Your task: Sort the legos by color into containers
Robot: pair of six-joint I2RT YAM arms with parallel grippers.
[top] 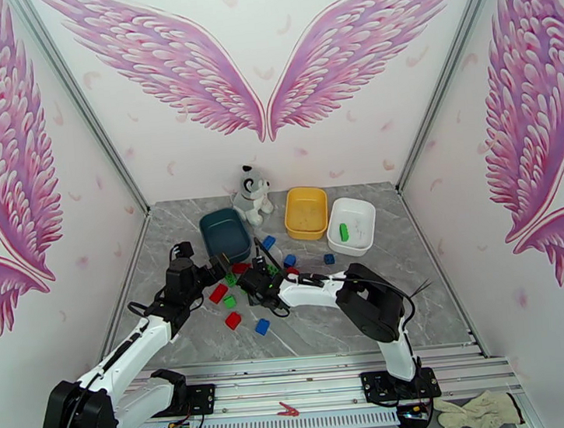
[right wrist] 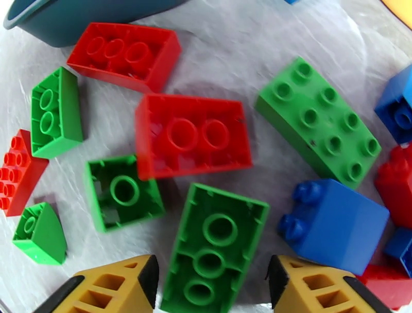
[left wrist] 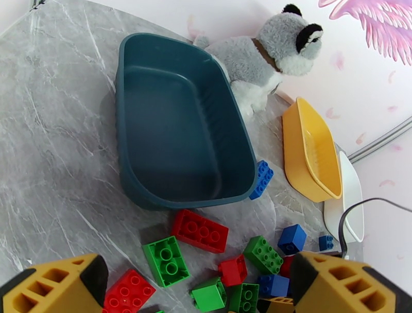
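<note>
Starting nearest the arm bases, we see a stray red brick (top: 233, 320) & a stray blue brick (top: 262, 326) on the grey marble table (top: 413, 294), approx 6 o'clock of the main lego pile (top: 231, 280).

Over that pile our right gripper (right wrist: 213, 280) sits low, jaws apart, w/ an upturned green brick (right wrist: 216, 242) lying between its yellow fingertips (right wrist: 116, 283). We can't tell if they touch it. Round that brick in the right wrist view:
- an upturned green square (right wrist: 123, 193) at 10 o'clock
- an upturned red block (right wrist: 193, 136) at 12
- a studs-up green 2x4 (right wrist: 316, 121) at 1–2
- a blue cube (right wrist: 335, 224) at 3

Our left gripper (left wrist: 198, 278) is at the pile's 9 o'clock side, jaws wide apart, gripping nothing, w/ mixed bricks lying below it.

Past it the dark teal tub (left wrist: 121, 103) stands at the pile's 11 o'clock. A red 2x4 (left wrist: 200, 230) lies just beside its near wall & a blue brick (left wrist: 262, 179) lies flat on the table a little clear of its right side.

Farther back are the yellow tub (top: 291, 210) at 1 o'clock & the white tub (top: 364, 212) at 2, side by side. One small green brick (top: 343, 231) lies in the white one.

Farthest, the plush dog (top: 252, 194) sits between the teal & yellow tubs.
</note>
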